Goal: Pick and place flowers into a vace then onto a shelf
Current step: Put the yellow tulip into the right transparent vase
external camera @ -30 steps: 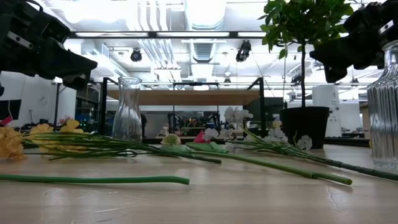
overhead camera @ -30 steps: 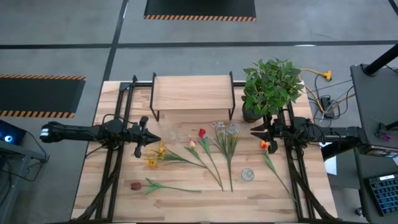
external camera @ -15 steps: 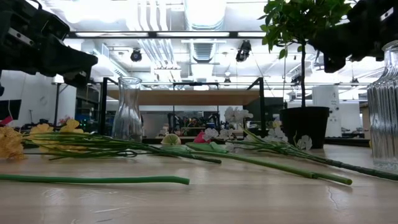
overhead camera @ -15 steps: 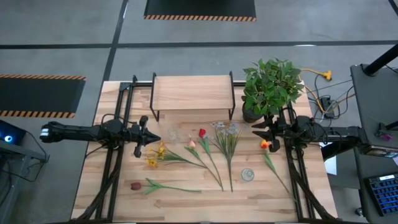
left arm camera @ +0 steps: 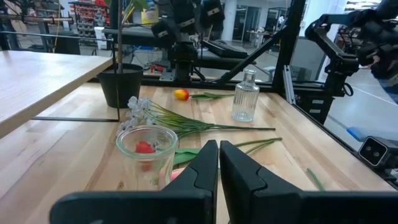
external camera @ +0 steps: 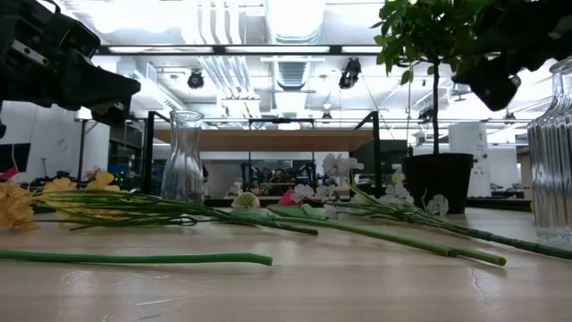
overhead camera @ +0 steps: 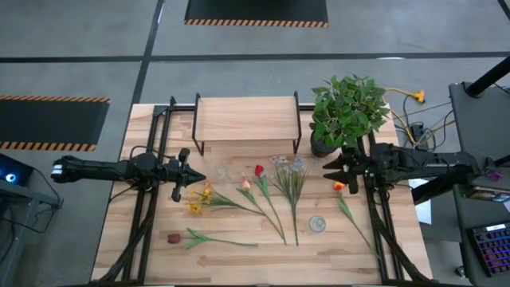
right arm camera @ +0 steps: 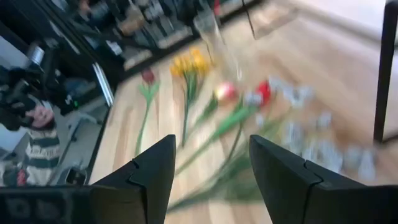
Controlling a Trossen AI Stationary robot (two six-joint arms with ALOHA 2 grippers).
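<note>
Loose flowers lie flat on the table: yellow, pink, red, a white-lilac spray, orange and maroon. A clear vase stands beside the yellow heads, and a ribbed bottle vase stands nearer the front. The shelf stands at the far edge. My left gripper hovers shut just left of the clear vase. My right gripper hangs open above the table, beside the orange flower's head, fingers toward the flowers.
A bushy potted plant stands at the far right, close behind my right gripper. The shelf's black legs come down near the spray. The table's near strip holds only stem ends.
My right arm has risen a little and tipped its gripper, staying over the orange flower's head; its wrist view is blurred with motion. The flowers and vases have kept their places.
</note>
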